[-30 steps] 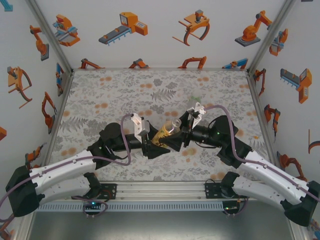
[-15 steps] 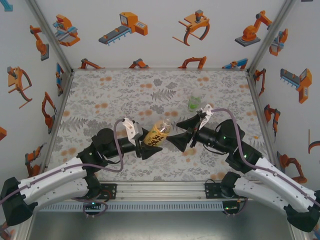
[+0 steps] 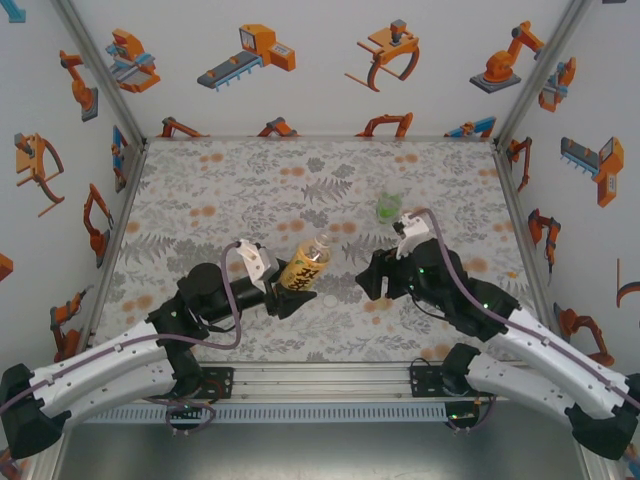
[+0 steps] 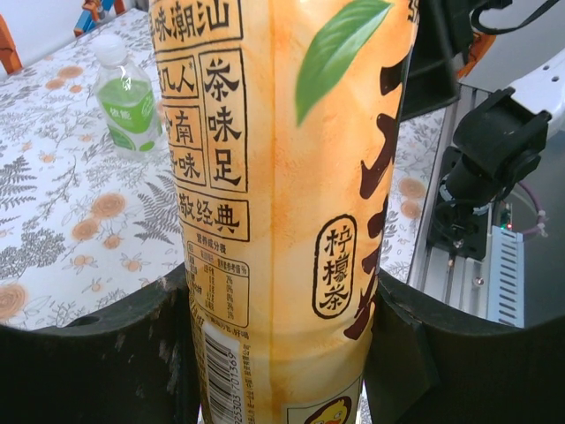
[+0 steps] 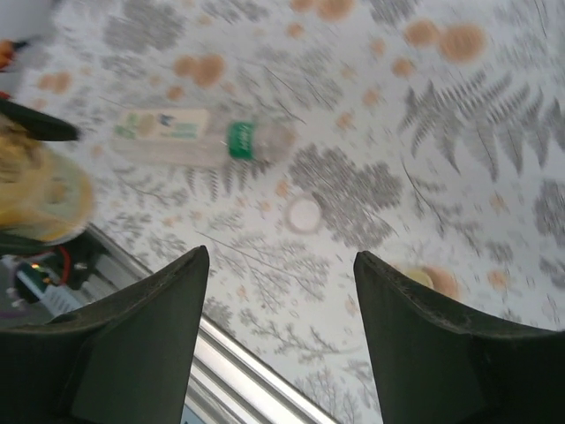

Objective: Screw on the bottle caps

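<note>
Judged as early on: no cap being turned on any neck at this moment. Clamping the amber tea bottle (image 4: pixel 282 159) low on its body with the left end effector (image 4: pixel 278 371), both fingers pressed against the label, and holding it tilted above the bench (image 3: pixel 200 190), neck aimed toward the far right. Looks bare at that neck in the top view, though too small there to be sure. Leaving the white bottle cap (image 5: pixel 304 214) loose and flat on the bench, ahead of the right end effector (image 5: pixel 281 256) and framed between its fingers, spread apart with nothing gripped. Noting near that cap a pale-labelled bottle (image 5: pixel 177 134) on its side, with a green band (image 5: pixel 240 140) toward one end; cannot tell whether cap or collar. Noting too a small green bottle (image 3: pixel 388 207) upright on the far side of the right wrist. Left to do, by this reading: pick up the white cap, bring it to the held neck, twist it down, then see to any other open bottle. Reaching in from the near left with the left arm, forearm low, wrist cocked under the bottle. Reaching in from the near right with the right arm, elbow bent, wrist turned leftward and dipped, fingers pointing mostly leftward and a little down, near the held bottle but apart from it.
</note>
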Robot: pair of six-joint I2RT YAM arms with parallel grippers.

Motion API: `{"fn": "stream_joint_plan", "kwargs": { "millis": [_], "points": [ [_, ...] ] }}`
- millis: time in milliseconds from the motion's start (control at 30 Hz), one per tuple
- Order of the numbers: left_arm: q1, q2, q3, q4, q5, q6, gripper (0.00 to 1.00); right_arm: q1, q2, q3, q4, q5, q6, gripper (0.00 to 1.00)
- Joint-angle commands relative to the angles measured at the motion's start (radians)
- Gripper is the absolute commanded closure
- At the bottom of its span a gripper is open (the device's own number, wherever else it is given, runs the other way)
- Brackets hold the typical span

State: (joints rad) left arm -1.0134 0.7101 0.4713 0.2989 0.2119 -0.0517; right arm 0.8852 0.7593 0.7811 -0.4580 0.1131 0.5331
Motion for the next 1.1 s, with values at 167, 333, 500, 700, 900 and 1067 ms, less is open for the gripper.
{"fn": "stream_joint_plan", "kwargs": {
  "millis": [167, 333, 500, 700, 900, 1067],
  "points": [
    [0.009, -0.012, -0.03, 0.045, -0.027, -0.027, 1.0, -0.003, 0.133, -0.064, -0.204, 0.165, 0.197, 0.45],
    [0.01, -0.01, -0.024, 0.031, -0.024, -0.034, 1.0, -0.003, 0.196, -0.085, -0.168, 0.154, 0.232, 0.47],
    [0.011, -0.018, -0.014, 0.003, -0.023, -0.033, 1.0, -0.007, 0.239, -0.1, -0.131, 0.17, 0.215, 0.47],
    [0.01, -0.03, -0.016, 0.0, -0.024, -0.033, 1.0, -0.054, 0.323, -0.086, -0.11, 0.114, 0.177, 0.47],
    [0.011, -0.037, -0.017, 0.002, -0.044, -0.032, 1.0, -0.083, 0.395, -0.092, -0.054, 0.073, 0.168, 0.49],
    [0.011, -0.047, -0.014, -0.013, -0.05, -0.031, 1.0, -0.107, 0.449, -0.093, -0.02, 0.056, 0.155, 0.5]
  ]
}}
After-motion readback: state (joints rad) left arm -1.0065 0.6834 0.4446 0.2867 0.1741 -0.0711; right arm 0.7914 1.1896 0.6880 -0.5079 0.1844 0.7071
